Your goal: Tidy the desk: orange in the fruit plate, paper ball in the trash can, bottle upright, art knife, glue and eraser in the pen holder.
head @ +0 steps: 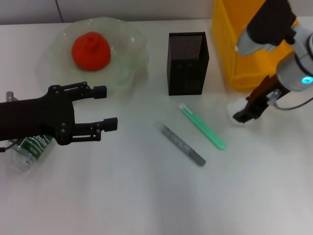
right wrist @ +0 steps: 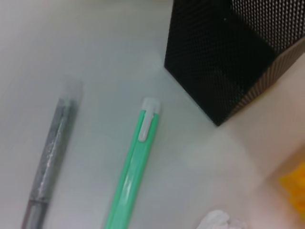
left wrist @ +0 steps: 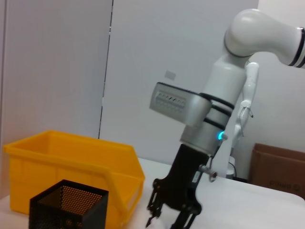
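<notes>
The orange (head: 91, 51) lies in the pale green fruit plate (head: 128, 73) at the back left. The bottle (head: 30, 147) lies on its side at the left edge, partly under my left arm. My left gripper (head: 110, 106) is open and empty, hovering in front of the plate. The paper ball (head: 234, 108) sits in front of the yellow trash can (head: 230, 49). My right gripper (head: 243, 113) is low over it with its fingers apart, as the left wrist view (left wrist: 169, 222) also shows. The black mesh pen holder (head: 187, 63) stands at the back centre.
A green pen-shaped stick (head: 203, 126) with a white cap and a grey stick (head: 181, 143) lie side by side in front of the pen holder; both also show in the right wrist view, green (right wrist: 131, 176) and grey (right wrist: 50, 152). No eraser is in view.
</notes>
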